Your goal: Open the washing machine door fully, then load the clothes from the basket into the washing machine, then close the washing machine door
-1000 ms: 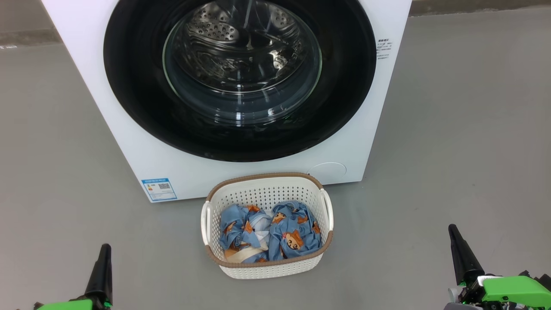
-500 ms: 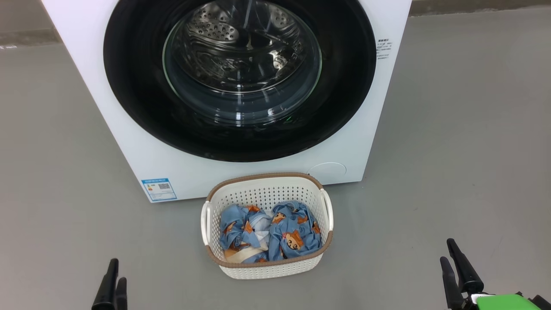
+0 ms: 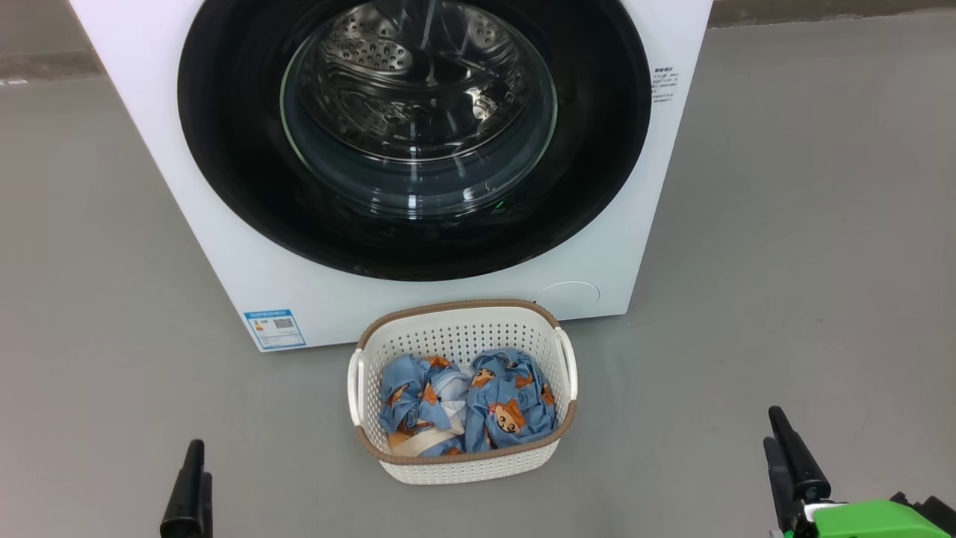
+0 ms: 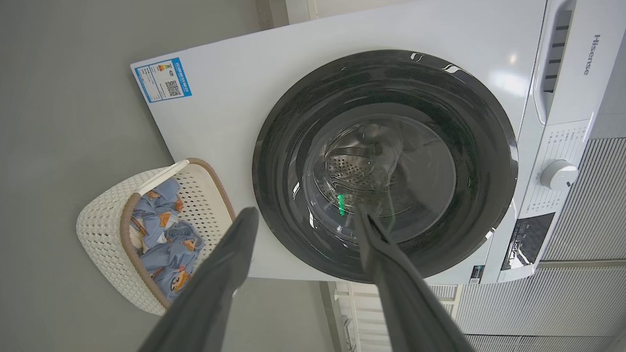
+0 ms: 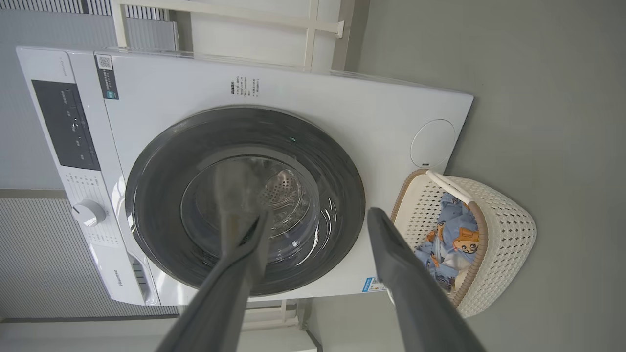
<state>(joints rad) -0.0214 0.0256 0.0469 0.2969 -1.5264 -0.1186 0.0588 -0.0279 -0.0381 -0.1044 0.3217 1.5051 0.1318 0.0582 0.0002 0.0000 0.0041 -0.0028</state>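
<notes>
Two changes: left end effector [image 4: 305, 211] and right end effector [image 5: 319, 213] newly released; basket [image 3: 463, 329] at 12 o'clock fronts shut washing machine door [image 3: 224, 149].

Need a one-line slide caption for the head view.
Washing machine door shut, clothes in the basket before it; left gripper and right gripper open at the lower corners.

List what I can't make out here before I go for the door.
- Washing machine door: top cut off by the head view's upper edge.
- Clothes: lower layers hidden by the top garments and the basket walls; count unclear.
- Blue sticker: print too small to read.
- Drum: depths obscured by glass reflections.
</notes>
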